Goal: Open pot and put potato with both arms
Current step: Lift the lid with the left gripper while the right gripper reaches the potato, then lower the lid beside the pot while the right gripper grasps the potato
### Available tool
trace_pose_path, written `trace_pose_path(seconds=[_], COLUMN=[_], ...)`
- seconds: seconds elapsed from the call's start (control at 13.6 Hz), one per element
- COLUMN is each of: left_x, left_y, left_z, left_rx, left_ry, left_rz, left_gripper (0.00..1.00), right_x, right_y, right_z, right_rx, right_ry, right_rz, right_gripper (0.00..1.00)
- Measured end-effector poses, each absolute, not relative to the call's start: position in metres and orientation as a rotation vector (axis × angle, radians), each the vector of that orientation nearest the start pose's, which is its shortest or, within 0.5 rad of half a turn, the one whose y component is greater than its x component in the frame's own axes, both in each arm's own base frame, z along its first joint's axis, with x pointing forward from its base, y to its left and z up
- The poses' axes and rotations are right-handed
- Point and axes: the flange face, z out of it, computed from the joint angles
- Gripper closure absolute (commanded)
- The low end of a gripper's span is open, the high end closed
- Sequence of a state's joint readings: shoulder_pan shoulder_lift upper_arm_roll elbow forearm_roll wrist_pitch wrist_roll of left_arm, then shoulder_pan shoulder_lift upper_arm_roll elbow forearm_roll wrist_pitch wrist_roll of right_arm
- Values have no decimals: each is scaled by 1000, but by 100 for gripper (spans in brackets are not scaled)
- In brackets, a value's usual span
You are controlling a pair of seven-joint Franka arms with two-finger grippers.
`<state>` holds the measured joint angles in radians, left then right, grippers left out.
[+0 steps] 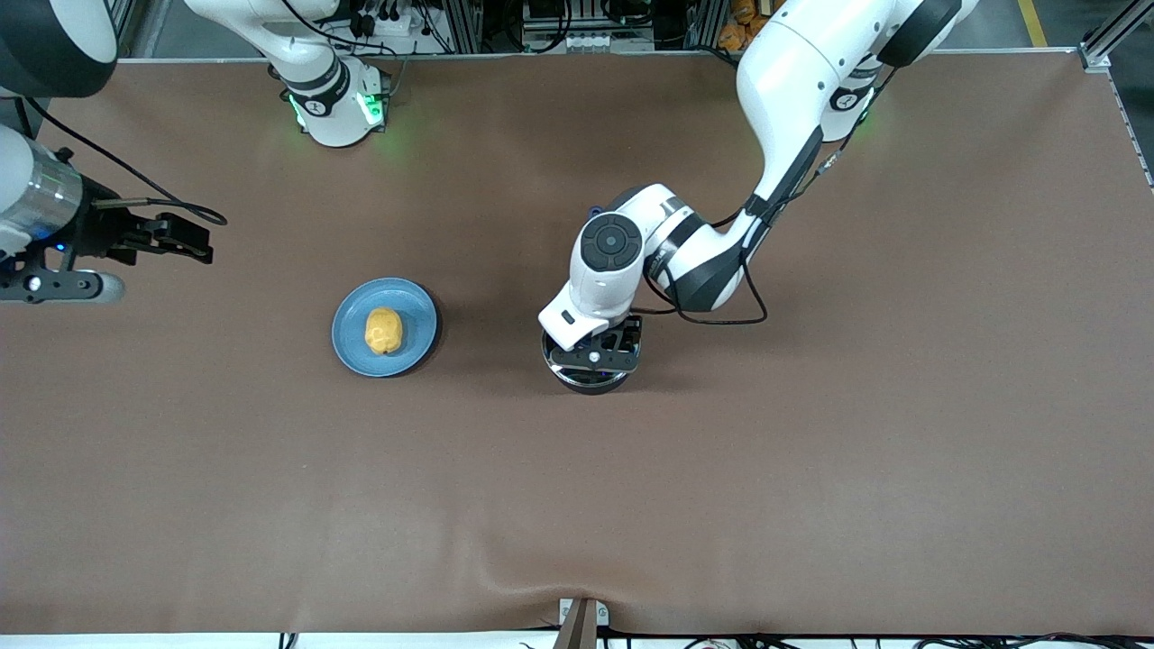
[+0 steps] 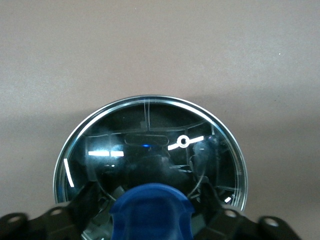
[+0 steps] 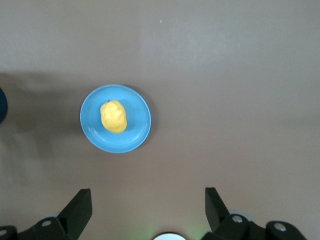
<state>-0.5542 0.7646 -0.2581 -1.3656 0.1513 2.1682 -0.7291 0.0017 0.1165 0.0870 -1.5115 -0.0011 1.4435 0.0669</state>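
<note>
The black pot [image 1: 590, 383] stands mid-table with its glass lid [image 2: 150, 140] on, and my left arm hides most of it in the front view. My left gripper [image 1: 602, 347] is down over the lid. Its open fingers [image 2: 87, 200] straddle the blue knob [image 2: 151, 212] with a gap on each side. The pot's handle is mostly hidden. The yellow potato [image 1: 383, 330] lies on a blue plate [image 1: 410, 306] beside the pot, toward the right arm's end of the table. My right gripper [image 1: 198, 243] is open and empty, up in the air over the table at the right arm's end. The potato [image 3: 114, 116] and plate [image 3: 137, 120] also show in the right wrist view.
The brown table cover [image 1: 811, 451] spreads all round the pot and plate. The arm bases [image 1: 338, 108] stand along the table edge farthest from the front camera.
</note>
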Motion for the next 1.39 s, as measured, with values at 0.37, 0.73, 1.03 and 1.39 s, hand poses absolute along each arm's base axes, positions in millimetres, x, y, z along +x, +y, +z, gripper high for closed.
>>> trace_pose_path(seconds=[0.37, 0.73, 1.03, 1.39], left_x=[545, 554, 587, 657], left_y=[-504, -496, -432, -278], left_z=[283, 322, 398, 419], left_rx=[-3222, -3220, -3184, -3126], left_ry=[144, 121, 8, 4], left_rz=[-32, -65, -101, -52], left_gripper=[100, 100, 100, 100], right_x=[575, 565, 543, 535], right_y=[63, 102, 125, 121], right_z=[490, 411, 341, 278], right_rx=[-2934, -2947, -2988, -3040], right_ry=[4, -40, -90, -129], right_rz=[443, 352, 229, 106], right_gripper=[0, 0, 0, 0])
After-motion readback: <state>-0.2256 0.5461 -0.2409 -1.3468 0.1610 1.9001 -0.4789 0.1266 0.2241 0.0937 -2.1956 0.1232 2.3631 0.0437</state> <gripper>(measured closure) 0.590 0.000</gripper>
